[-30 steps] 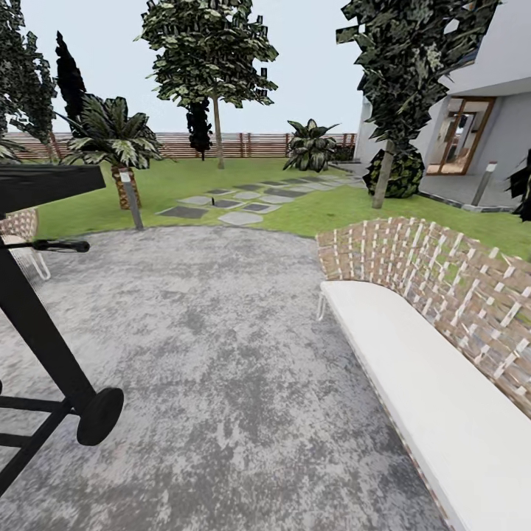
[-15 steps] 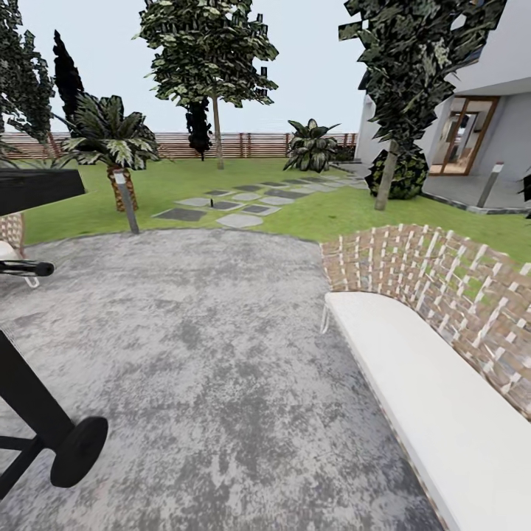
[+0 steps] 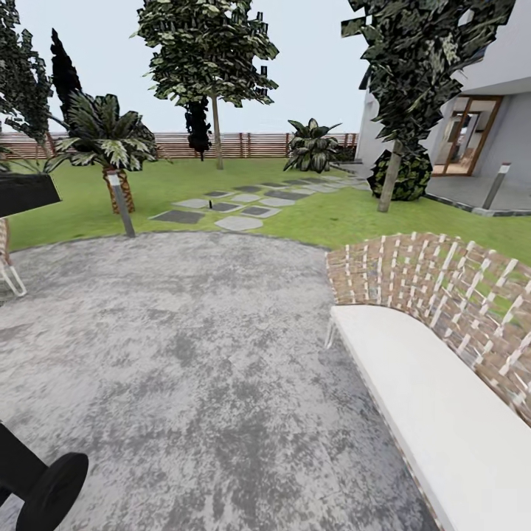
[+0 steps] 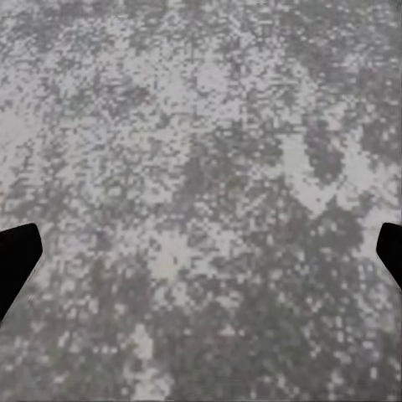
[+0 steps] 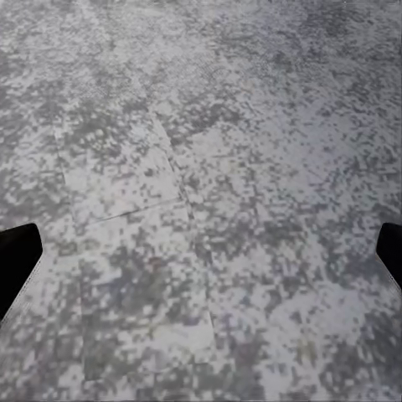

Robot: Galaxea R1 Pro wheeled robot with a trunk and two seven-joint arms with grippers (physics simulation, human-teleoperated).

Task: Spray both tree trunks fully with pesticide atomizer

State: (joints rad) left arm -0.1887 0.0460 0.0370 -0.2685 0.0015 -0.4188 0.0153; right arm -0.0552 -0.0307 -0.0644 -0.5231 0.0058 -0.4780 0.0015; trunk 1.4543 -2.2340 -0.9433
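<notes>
Trees with straight bare trunks stand on the grass lawn (image 3: 184,184) beyond the round grey stone paving (image 3: 192,354): one tree (image 3: 209,51) rises far off near the brown slat fence (image 3: 251,144), its thin-looking trunk (image 3: 217,133) seen whole; the other tree (image 3: 420,66) stands nearer, at the right, before a white house (image 3: 479,110), its crown cut off by the top edge and its trunk (image 3: 389,181) standing in front of a dark round shrub (image 3: 402,173). No atomizer can be made out on the lawn; a small dark speck (image 3: 210,214) among the stepping stones (image 3: 236,206) is too small to identify. A short palm (image 3: 107,140) with a woven brown trunk stands at the left, a thin grey bollard (image 3: 122,205) just before it; a second bollard (image 3: 496,186) stands by the house. A curved bench (image 3: 435,369) with a woven back and white seat runs off the right and lower edges. Black frame parts with a round wheel (image 3: 51,490) are cut off at the lower left corner, and a black slab (image 3: 26,193) is cut off at the left edge; what they belong to cannot be told. In the left wrist view, the left gripper (image 4: 201,260) shows only two dark fingertips (image 4: 15,255) at opposite edges, set wide apart over mottled paving, with nothing between them. In the right wrist view, the right gripper (image 5: 201,260) likewise has its fingertips (image 5: 15,255) spread wide and holding nothing above paving marked by faint slab seams.
</notes>
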